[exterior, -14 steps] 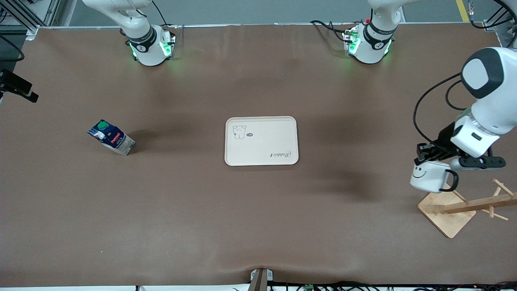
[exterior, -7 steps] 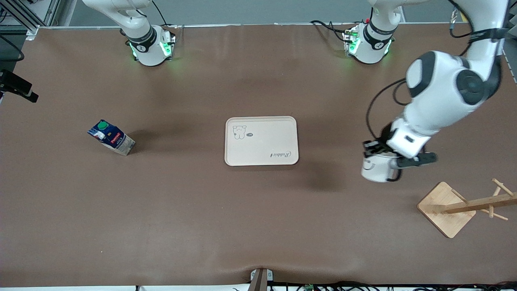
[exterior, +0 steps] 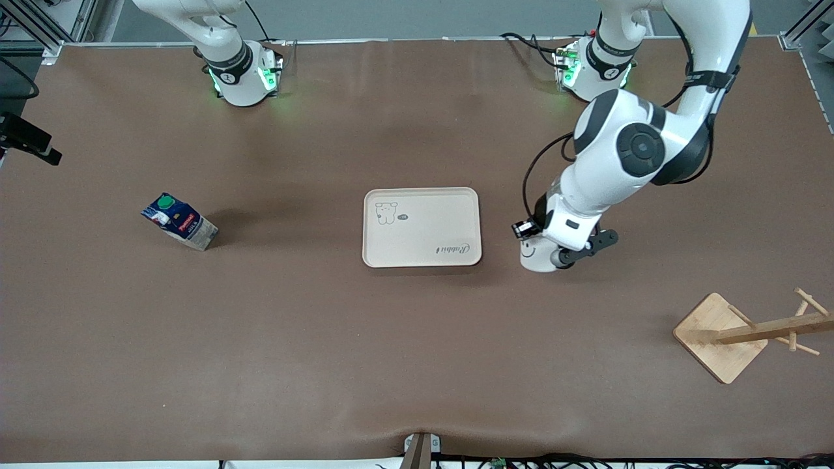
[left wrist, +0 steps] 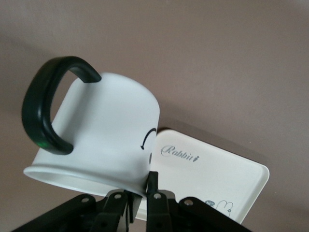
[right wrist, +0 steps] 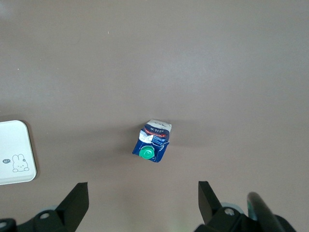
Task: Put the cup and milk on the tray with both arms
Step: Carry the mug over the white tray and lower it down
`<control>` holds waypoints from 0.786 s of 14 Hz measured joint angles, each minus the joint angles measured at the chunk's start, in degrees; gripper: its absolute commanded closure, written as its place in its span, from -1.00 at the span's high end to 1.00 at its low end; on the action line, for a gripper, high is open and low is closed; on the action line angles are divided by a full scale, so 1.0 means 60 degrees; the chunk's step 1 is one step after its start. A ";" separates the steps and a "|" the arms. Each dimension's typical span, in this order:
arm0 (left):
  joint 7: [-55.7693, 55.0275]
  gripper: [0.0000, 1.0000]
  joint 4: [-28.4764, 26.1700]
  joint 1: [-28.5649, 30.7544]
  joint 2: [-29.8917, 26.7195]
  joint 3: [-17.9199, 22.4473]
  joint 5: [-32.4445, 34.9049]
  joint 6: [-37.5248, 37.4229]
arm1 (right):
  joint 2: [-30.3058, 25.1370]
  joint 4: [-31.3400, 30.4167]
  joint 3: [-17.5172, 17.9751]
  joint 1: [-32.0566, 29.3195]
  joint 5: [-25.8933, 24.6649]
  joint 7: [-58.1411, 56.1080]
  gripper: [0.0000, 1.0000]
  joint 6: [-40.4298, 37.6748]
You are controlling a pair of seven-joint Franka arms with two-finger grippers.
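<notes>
My left gripper [exterior: 529,236] is shut on the rim of the white smiley cup [exterior: 538,256] and holds it over the table just beside the tray [exterior: 421,215], toward the left arm's end. In the left wrist view the cup [left wrist: 106,130] fills the frame, black handle up, with my gripper [left wrist: 140,186] pinching its wall and the tray [left wrist: 212,174] below. The milk [exterior: 179,221] stands upright on the table toward the right arm's end. My right gripper [right wrist: 143,193] is open, high over the milk [right wrist: 153,141]; its black fingers show at the edge of the front view.
A wooden mug stand [exterior: 720,335] with pegs sits near the front at the left arm's end. My right gripper [exterior: 29,140] juts in at the right arm's end. A corner of the tray [right wrist: 14,145] shows in the right wrist view.
My left arm has carried the cup from over the wooden stand toward the tray. The milk, the tray and the right arm have not moved.
</notes>
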 measured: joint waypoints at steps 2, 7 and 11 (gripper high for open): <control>-0.0726 -1.00 0.0072 -0.0397 0.0299 -0.0009 0.0000 0.0000 | 0.0000 0.0000 0.0000 -0.0001 0.0000 0.0000 1.00 0.0000; -0.1184 -1.00 0.0348 -0.0710 0.1147 -0.0091 -0.1601 0.0001 | 0.0000 0.0000 0.0000 -0.0001 0.0000 0.0000 1.00 0.0000; -0.1625 -1.00 0.0660 -0.0776 0.1894 -0.0120 -0.2939 -0.0002 | 0.0001 0.0000 0.0000 -0.0001 0.0000 0.0000 1.00 0.0000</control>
